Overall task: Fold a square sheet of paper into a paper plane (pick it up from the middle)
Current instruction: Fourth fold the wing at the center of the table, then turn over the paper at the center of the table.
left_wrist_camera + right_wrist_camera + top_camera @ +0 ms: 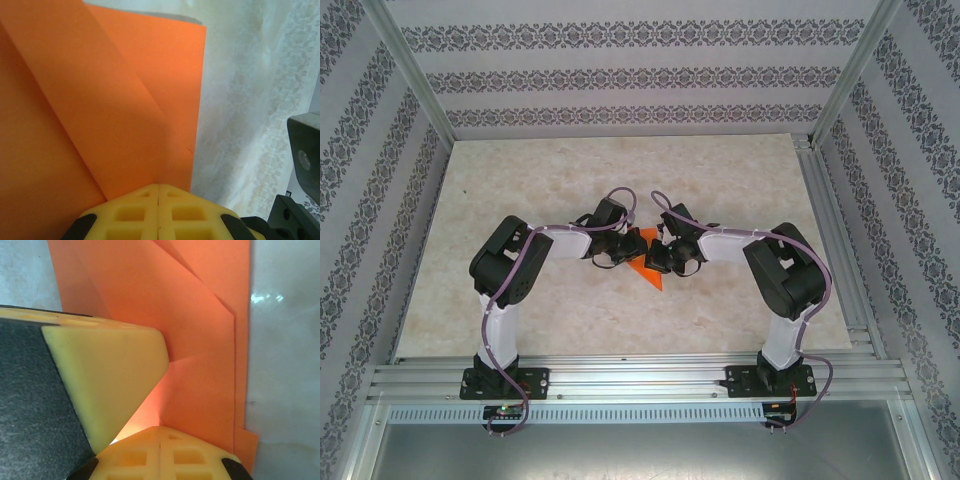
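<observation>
Over the middle of the table (520, 190), the left gripper (617, 248) has its jaws pressed together, tips against the folded orange paper (647, 270). The paper's long axis runs far to near, with its point toward the near edge. The right gripper (662, 256) is likewise closed tight at the paper. Both wrist views show diagonal creases that are lost from above.

Left arm (558, 243) and right arm (732, 243) meet, jaws closed.
</observation>
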